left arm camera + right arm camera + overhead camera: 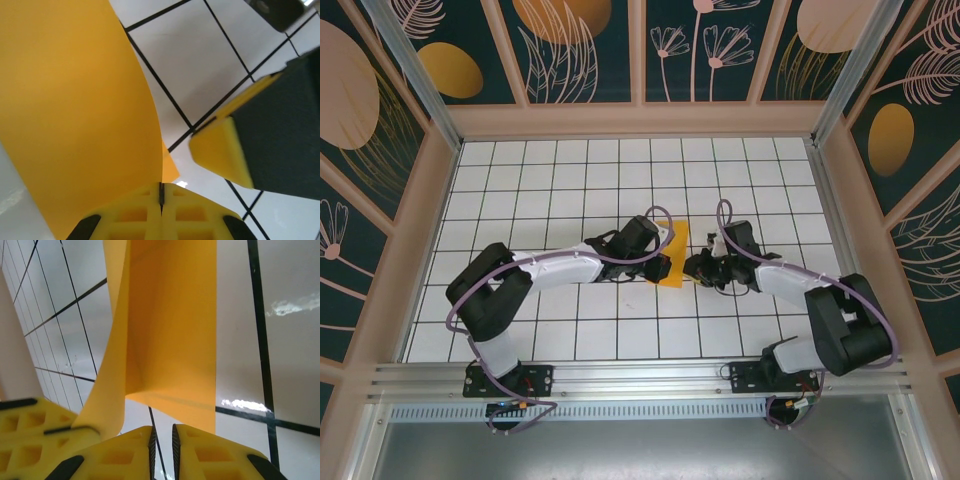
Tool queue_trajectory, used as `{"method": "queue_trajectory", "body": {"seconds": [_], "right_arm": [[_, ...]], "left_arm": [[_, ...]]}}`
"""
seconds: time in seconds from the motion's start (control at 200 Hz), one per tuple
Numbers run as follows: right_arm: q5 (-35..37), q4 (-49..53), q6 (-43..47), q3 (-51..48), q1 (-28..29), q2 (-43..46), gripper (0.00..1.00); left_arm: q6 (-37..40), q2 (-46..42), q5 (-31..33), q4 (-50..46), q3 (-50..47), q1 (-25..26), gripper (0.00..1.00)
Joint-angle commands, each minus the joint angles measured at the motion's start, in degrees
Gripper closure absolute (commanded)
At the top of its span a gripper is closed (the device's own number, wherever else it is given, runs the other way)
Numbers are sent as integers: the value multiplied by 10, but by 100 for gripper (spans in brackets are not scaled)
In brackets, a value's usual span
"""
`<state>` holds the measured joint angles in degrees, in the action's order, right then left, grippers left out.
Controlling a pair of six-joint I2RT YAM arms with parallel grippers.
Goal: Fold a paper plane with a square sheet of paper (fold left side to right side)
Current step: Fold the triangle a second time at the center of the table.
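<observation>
The square sheet of paper [677, 250] is orange-yellow and sits mid-table between both grippers. My left gripper [659, 262] is shut on the sheet's left edge, pinched at its tips [161, 192]. The lifted flap [75, 100] curves up and over toward the right. In the right wrist view the sheet [170, 330] lies partly flat on the tiles, with the raised flap running down to the left gripper's fingers [30, 430]. My right gripper [698, 268] hovers at the sheet's near right edge. Its jaws [162, 435] stand a narrow gap apart with nothing between them. One of its fingers [220, 150] shows in the left wrist view.
The white tiled table [570, 190] is boxed in by wooden-framed walls with a dark floral print [570, 50]. A metal rail [640, 375] runs along the near edge by the arm bases.
</observation>
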<state>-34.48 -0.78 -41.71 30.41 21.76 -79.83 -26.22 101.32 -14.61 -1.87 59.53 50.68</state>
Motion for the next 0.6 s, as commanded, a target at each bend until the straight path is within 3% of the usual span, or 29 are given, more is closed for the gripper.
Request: {"method": "queue_trajectory", "body": {"seconds": [0.0,0.18,0.596], "right_arm": [[16,-29,-9,5,3,-17,80],[16,-19,-5,15,13,-52,81],[50,22,-2,30,29,-93,82]], "left_arm": [[-5,11,-14,8,10,-1,95],[-14,16,-24,5,16,-10,94],[42,32,42,-81,42,-17,92]]}}
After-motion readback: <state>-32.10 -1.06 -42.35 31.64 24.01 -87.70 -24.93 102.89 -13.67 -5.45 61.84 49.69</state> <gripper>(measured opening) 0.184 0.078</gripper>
